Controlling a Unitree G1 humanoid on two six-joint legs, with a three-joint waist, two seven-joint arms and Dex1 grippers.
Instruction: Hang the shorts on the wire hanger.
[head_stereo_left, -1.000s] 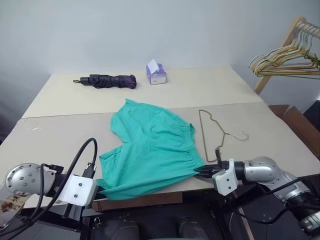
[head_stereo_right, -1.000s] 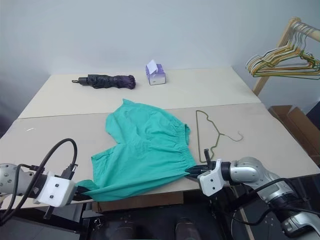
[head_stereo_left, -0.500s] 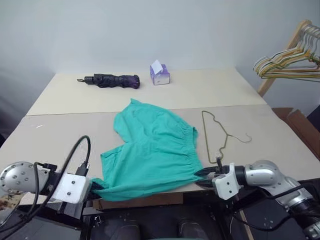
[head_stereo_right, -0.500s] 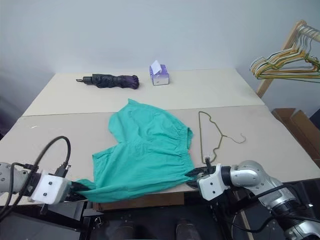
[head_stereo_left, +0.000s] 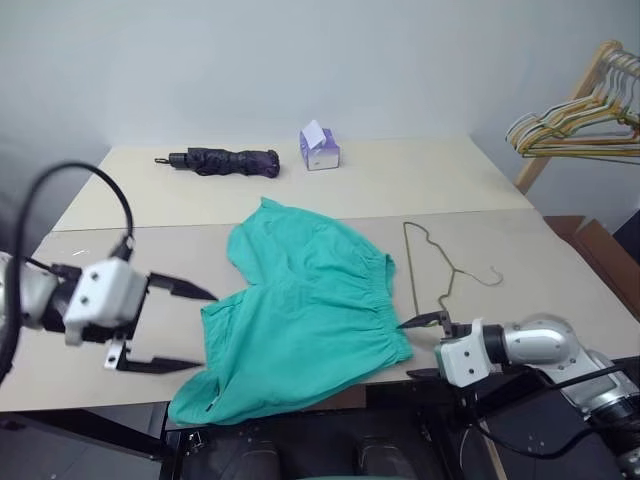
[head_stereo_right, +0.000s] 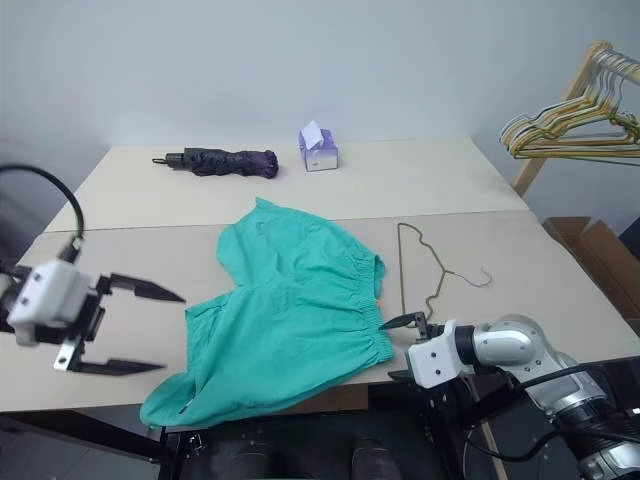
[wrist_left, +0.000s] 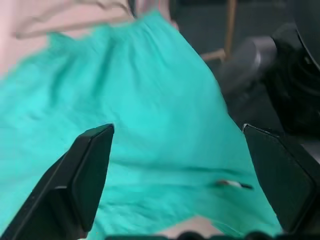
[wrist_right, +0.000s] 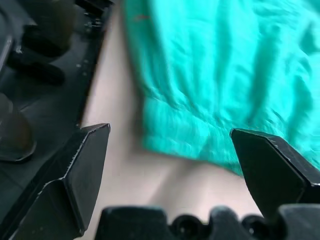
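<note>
Shorts (head_stereo_left: 300, 315) are lying flat and crumpled on the table (head_stereo_left: 400, 180), spreading from its middle toward the near edge, where one teal leg is drooping over that edge near the left side. Neither gripper is touching the cloth. The left gripper (head_stereo_left: 195, 330) is hovering above the table's near left area, just beside the shorts' left hem, with its two black fingers (head_stereo_left: 180, 290) spread wide and holding nothing. The right gripper (head_stereo_left: 420, 345) is sitting at the near edge, just beside the gathered waistband, its fingers likewise standing wide apart and empty; the right wrist view is showing the waistband corner lying on the pale tabletop between them.

The wire hanger (head_stereo_left: 435, 265) is lying flat on the table just right of the waistband, its hook curling toward the right edge, apart from the cloth. A folded dark umbrella (head_stereo_left: 220, 160) and a tissue box (head_stereo_left: 318, 148) are resting near the far edge, well apart from the shorts. A bunch of pale hangers (head_stereo_left: 575, 130) is hanging on a wooden rack beyond the table's far right corner.
</note>
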